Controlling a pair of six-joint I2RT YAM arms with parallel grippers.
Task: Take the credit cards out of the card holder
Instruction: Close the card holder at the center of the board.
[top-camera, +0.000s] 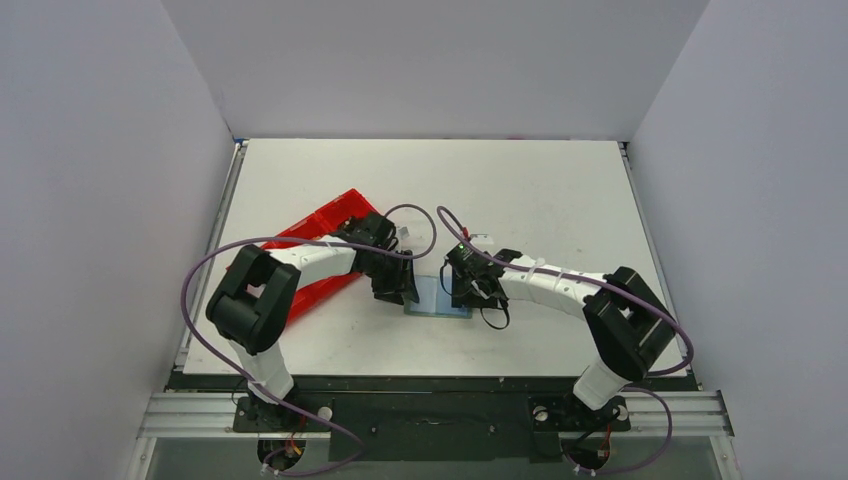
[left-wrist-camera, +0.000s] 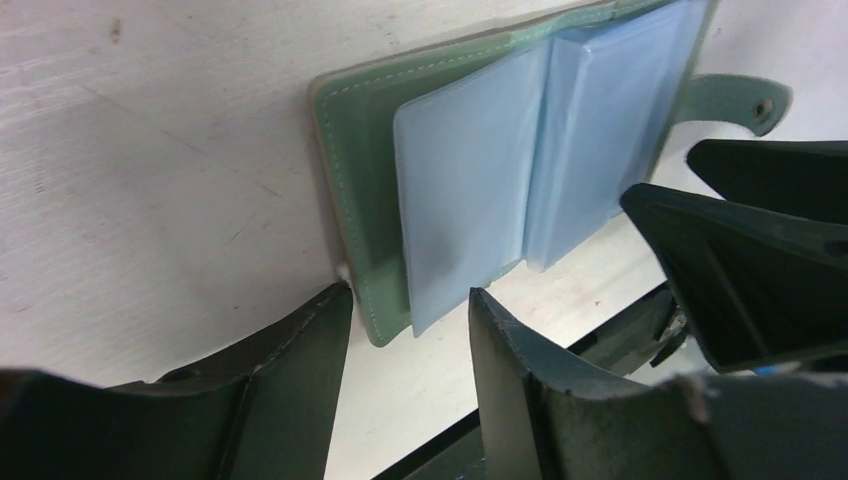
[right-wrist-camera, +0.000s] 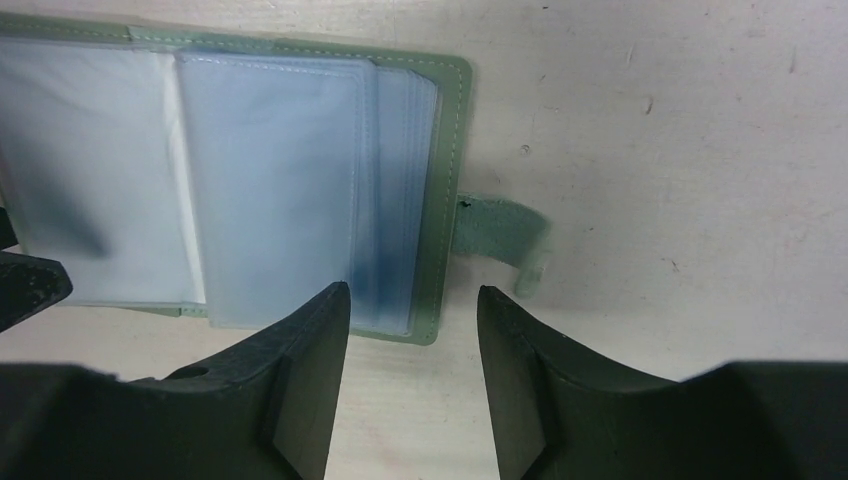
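left claw (left-wrist-camera: 410, 296), right claw (right-wrist-camera: 412, 292) at card holder (left-wrist-camera: 352, 180)

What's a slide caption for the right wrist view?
Open right gripper hovering at the edge of the unfolded card holder.

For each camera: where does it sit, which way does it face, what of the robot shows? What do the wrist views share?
Top external: above, behind the robot, facing down at the white table; left arm and right arm show.
Left wrist: on the left arm, facing down; left claw open.
Right wrist: likewise; right claw open.
Shared: open grey-green card holder with clear plastic sleeves.
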